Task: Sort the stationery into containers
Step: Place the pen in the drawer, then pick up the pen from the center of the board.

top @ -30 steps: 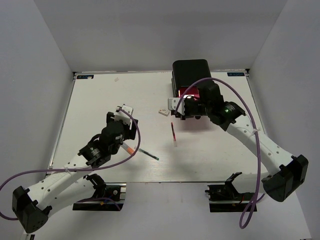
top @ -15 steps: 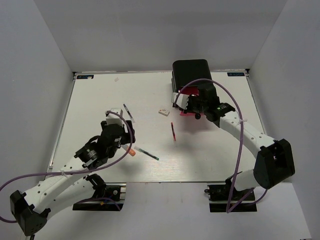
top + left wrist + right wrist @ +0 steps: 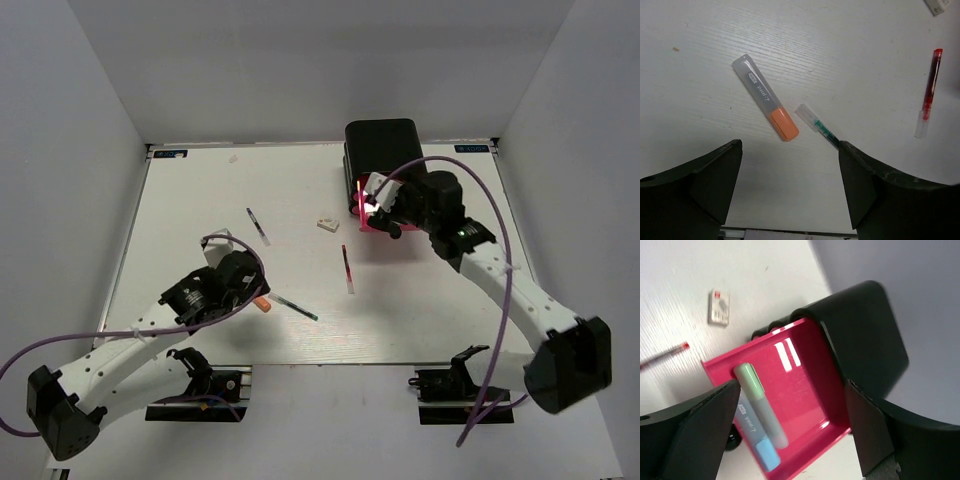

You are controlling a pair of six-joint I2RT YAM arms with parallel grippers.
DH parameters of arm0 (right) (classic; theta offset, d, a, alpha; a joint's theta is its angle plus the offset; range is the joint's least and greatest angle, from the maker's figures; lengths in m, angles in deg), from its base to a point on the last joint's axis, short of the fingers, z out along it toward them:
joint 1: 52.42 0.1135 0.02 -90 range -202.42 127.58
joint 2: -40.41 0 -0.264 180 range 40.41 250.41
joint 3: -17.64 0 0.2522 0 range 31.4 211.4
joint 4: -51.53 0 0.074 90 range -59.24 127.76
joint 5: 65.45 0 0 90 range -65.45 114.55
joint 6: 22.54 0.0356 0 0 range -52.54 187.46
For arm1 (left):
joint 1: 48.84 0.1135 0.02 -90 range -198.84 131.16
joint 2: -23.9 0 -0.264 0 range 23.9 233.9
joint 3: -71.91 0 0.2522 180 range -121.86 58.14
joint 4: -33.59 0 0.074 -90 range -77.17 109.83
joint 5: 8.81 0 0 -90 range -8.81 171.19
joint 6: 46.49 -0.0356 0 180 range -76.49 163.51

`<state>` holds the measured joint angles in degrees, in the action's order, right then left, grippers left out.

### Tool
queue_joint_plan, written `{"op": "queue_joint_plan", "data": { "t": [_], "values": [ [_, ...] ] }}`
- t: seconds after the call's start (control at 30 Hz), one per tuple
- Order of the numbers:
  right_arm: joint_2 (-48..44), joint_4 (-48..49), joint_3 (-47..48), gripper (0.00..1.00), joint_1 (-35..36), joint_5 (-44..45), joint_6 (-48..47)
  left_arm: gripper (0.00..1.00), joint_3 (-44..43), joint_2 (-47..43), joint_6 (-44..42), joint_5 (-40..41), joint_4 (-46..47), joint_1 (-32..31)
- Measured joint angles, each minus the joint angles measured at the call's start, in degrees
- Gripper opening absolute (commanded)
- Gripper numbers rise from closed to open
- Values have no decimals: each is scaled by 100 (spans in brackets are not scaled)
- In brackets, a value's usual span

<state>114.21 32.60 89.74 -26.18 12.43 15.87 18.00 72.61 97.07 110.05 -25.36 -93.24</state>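
step: the right gripper (image 3: 790, 432) has just dropped a marker; it hangs over the pulled-out top drawer (image 3: 807, 365) with jaws spread wide and nothing between them.
drawer: pink-red, drawn out of the black case (image 3: 382, 145) at the far edge of the table (image 3: 200, 190), right of centre; in it lie a green-capped marker (image 3: 760, 402) and a blue-capped marker (image 3: 757, 440) side by side, touching.
left gripper: (image 3: 790, 187) jaws wide apart, holding nothing, hovering above the orange-capped pen (image 3: 766, 103).
orange-capped pen: flat on the table near the front edge, left of centre; the teal pen (image 3: 819, 128) lies just beside its orange end, apart from it.
red pen: (image 3: 346, 268) mid-table, in front of the drawer, well apart from both grippers.
white block: (image 3: 326, 224) just left of the drawer, on the table.
dark thin pen: (image 3: 258, 226) left of the block, toward the middle of the table.
next move: judged, the left arm descends, turns its fingers to straddle the orange-capped pen across its width, and shuts without catching the teal pen; the right arm is free to fetch the red pen or the block.
change: half a second back the right jaws were narrower over the drawer, now they stand fully spread; the left arm has pulled back toward the front edge, uncovering the dark thin pen.
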Motion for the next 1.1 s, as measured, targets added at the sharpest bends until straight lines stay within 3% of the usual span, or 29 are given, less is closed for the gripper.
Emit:
{"op": "queue_joint_plan", "data": {
  "t": [0.07, 0.1, 0.13, 0.17, 0.2, 0.27, 0.47, 0.77, 1.1],
  "values": [
    [-538, 260, -273, 87, -2, 48, 579, 88, 2, 85, 188, -33, -116, 0],
    [-732, 293, -304, 80, -2, 83, 837, 86, 7, 131, 256, -48, -129, 0],
    [-876, 337, -304, 67, -4, 94, 1082, 86, 17, 181, 317, -79, -131, 0],
    [-999, 378, -291, 33, -4, 81, 1355, 85, 28, 251, 369, -105, -131, 0],
    [-1097, 380, -286, 17, -15, 37, 1567, 82, 33, 354, 417, -133, -131, 0],
    [-1263, 385, -365, 0, -31, -74, 2006, 79, 33, 629, 525, -160, -107, 0],
    [-1823, 251, -1021, 4, -111, -435, 2872, 70, -103, 1886, 922, -223, -149, 28],
    [-2529, 426, -2111, 10, -509, -321, 3366, 65, -365, 2516, 1145, -337, 0, 487],
    [-2798, 697, -2339, 12, -739, -304, 3491, 59, -686, 3451, 1241, -658, 168, 881]
  ]
}}
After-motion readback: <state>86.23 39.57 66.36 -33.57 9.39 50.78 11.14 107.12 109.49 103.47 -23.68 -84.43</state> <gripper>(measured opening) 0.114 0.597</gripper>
